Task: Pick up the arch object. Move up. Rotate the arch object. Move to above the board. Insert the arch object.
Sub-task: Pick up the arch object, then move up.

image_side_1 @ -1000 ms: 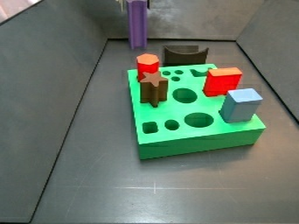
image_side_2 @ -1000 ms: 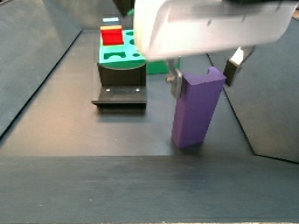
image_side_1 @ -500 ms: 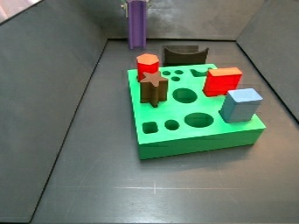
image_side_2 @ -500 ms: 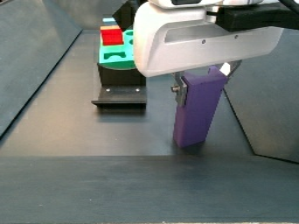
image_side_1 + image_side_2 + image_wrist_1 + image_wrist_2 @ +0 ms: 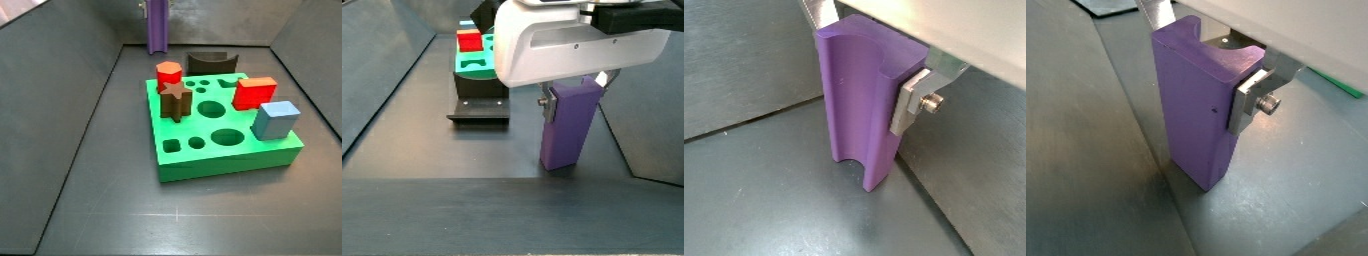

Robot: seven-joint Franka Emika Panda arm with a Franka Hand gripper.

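The arch object is a tall matte purple block standing upright on the grey floor, far from the board in a side view. Both wrist views show its top, with a curved scoop cut into it. My gripper sits over that top and is shut on it. One silver finger plate presses flat against the block's side, seen also in a wrist view. The other finger is mostly hidden behind the block. The green board lies mid-floor, holes in its top.
On the board stand a red hexagon, a brown star, a red cube and a pale blue block. The dark fixture with a scooped top stands between board and arch object. Sloping grey walls close in the floor.
My gripper has come down over the arch object's top and its fingers have closed in from wide apart onto the block's sides. The block still stands in the same spot.
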